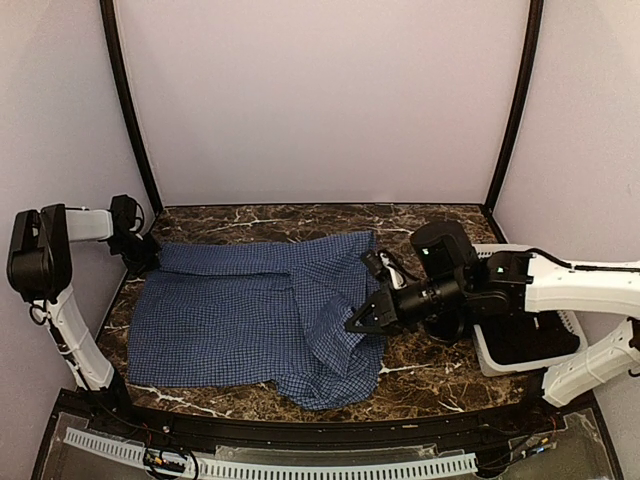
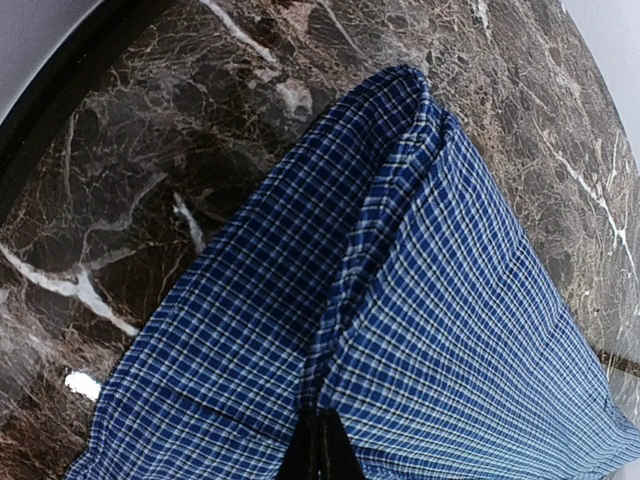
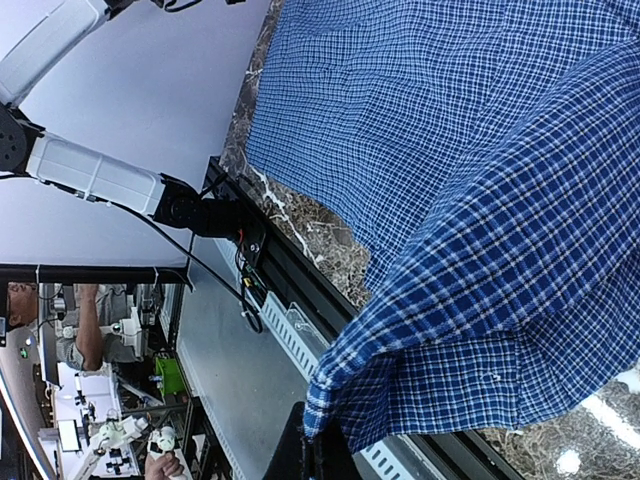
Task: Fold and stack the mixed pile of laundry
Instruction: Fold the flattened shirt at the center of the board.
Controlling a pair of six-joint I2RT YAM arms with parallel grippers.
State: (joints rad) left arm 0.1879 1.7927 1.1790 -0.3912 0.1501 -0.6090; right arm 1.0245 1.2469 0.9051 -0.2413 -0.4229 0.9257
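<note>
Left gripper: fingers together, clamped on a ridge of the shirt at its far-left corner. Right gripper: fingers pinched on a shirt edge, held up off the table. Shirt lies mid-table. Basket at right holds the black garment; the right arm crosses over both.

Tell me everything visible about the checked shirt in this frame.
The checked shirt is soft blue-and-white small-check cloth, spread mostly flat but wrinkled across the marble table. Its right side is lifted and doubled over, pinched by the shut right tool. The shut left tool grips its far left corner.
</note>
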